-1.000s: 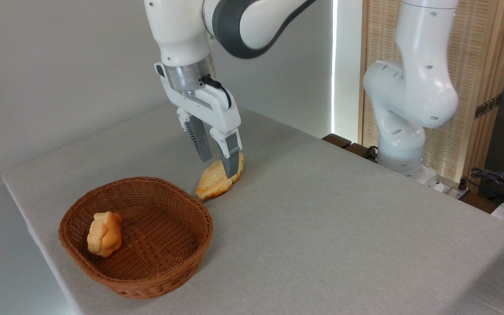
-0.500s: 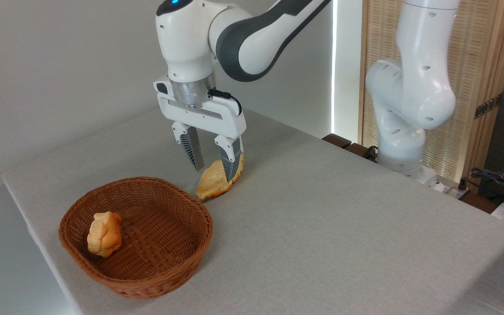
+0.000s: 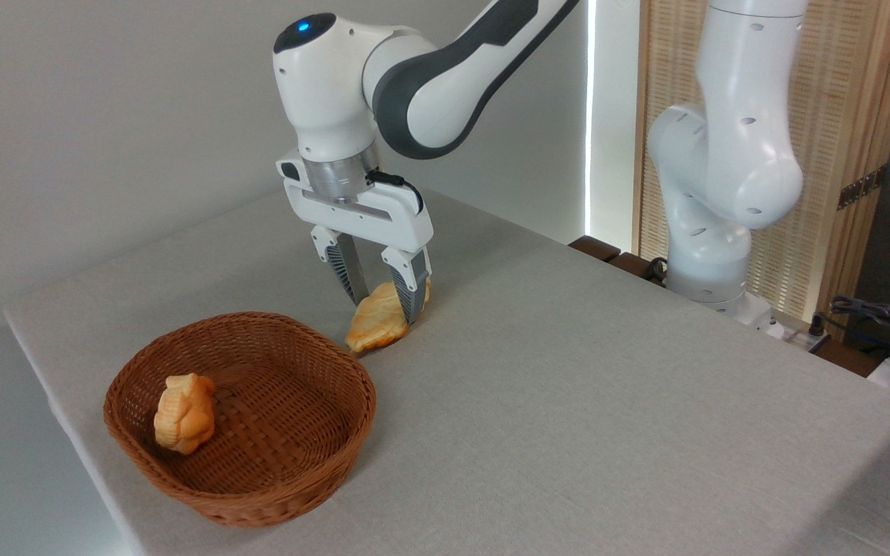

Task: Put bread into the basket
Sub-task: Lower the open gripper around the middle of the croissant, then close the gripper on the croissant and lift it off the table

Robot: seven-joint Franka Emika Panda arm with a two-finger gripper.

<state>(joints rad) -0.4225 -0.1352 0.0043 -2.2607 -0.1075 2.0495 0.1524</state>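
The bread (image 3: 374, 328), a long golden-orange ridged loaf, lies on the grey table just behind the right rim of the basket (image 3: 290, 494), a round brown wicker one. My gripper (image 3: 383, 309) points down over the loaf's far half, one finger on each side of it. The jaws stand fully open, and I cannot make out whether they press on the bread. The bread rests on the table, and its far end is hidden behind the right finger (image 3: 411, 286).
A small lumpy pale-orange bread piece (image 3: 185, 413) sits inside the basket at its left. My arm's white base (image 3: 711, 232) stands at the table's far right edge, with cables (image 3: 878, 313) beyond it. The table's left edge (image 3: 51, 386) runs close to the basket.
My gripper has come down around the bread and turned slightly, and its fingers have stayed wide apart. Neither the bread nor the basket has moved.
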